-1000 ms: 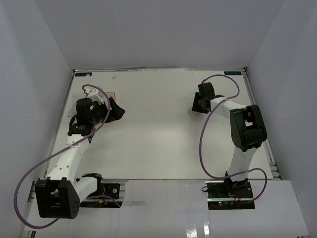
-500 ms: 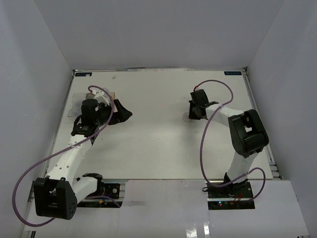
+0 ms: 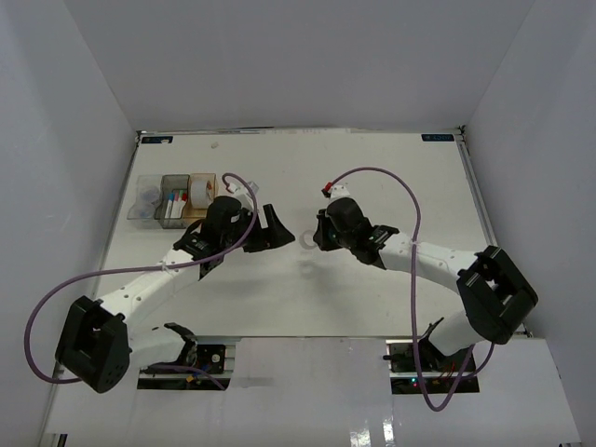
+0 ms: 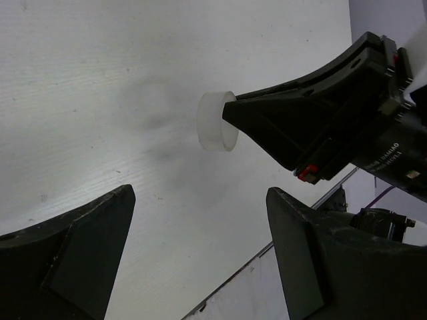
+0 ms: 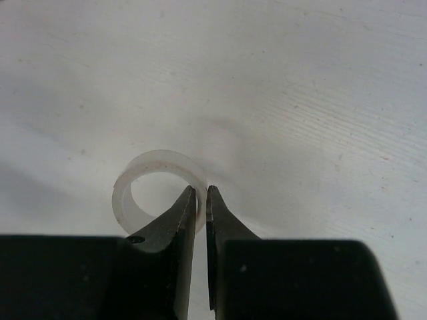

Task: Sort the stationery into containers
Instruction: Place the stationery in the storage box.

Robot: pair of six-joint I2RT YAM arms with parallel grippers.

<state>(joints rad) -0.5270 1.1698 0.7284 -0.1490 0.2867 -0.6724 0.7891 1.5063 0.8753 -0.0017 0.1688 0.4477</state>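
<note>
Right wrist: black right fingers (image 5: 179, 223) tight on translucent tape roll (image 5: 160, 160); left fingers (image 4: 73, 260) apart.

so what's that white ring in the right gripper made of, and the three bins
The tape roll in the right gripper looks like milky, half-translucent plastic tape with a matte face: no glints, soft light through its wall. The clear bin, grey bin and amber bin look like see-through plastic, as their contents show through; the view is too small to judge finish.
</note>
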